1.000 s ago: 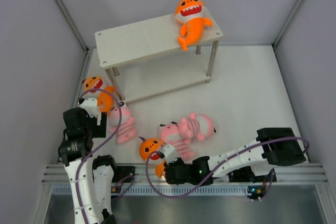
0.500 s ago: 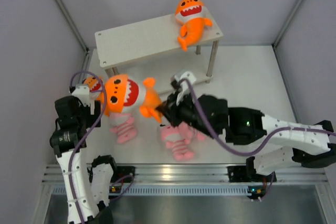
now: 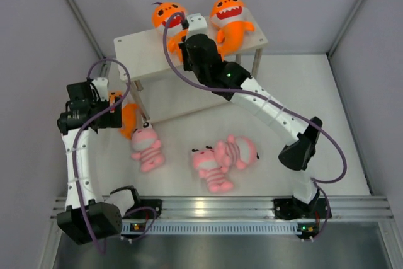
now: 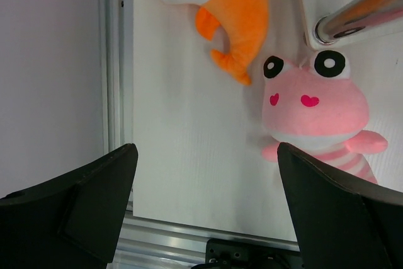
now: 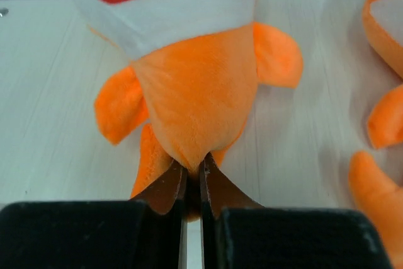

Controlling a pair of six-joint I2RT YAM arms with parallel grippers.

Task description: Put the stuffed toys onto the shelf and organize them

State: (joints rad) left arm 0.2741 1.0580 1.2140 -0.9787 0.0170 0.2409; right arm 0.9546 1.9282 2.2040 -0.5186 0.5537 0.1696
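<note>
Furthest left, the left gripper [image 4: 206, 152] hangs over the white table [image 3: 296, 92] with its 2 black fingers spread wide and nothing between them. Just ahead of it an orange plush shark with a red mouth [image 4: 217, 4] lies on the table. Just beside the shark's tail is a pink striped plush creature with round black-and-white eyes [image 4: 315, 102], lying close to a metal leg [image 4: 352, 20] of the 2-tier pale wooden shelf [image 3: 145, 48].

On the shelf's top board a 2nd orange shark [image 3: 167, 14] rests on the wood. The right gripper [image 5: 192, 177] has its jaws closed almost together on the tip of this shark's tail. A 3rd orange shark [image 3: 230, 20] sits just to the right, near the right end of the same board. Lower down and right of centre, 2 more pink striped creatures [image 3: 214, 168] [image 3: 238, 152] lie against each other on the table, in front of the shelf.

By my reckoning the job is about 1/3 done. 2 of the 6 toys are on the shelf, 1 of them not yet let go. 1 shark and 3 pink creatures remain on the table.
</note>
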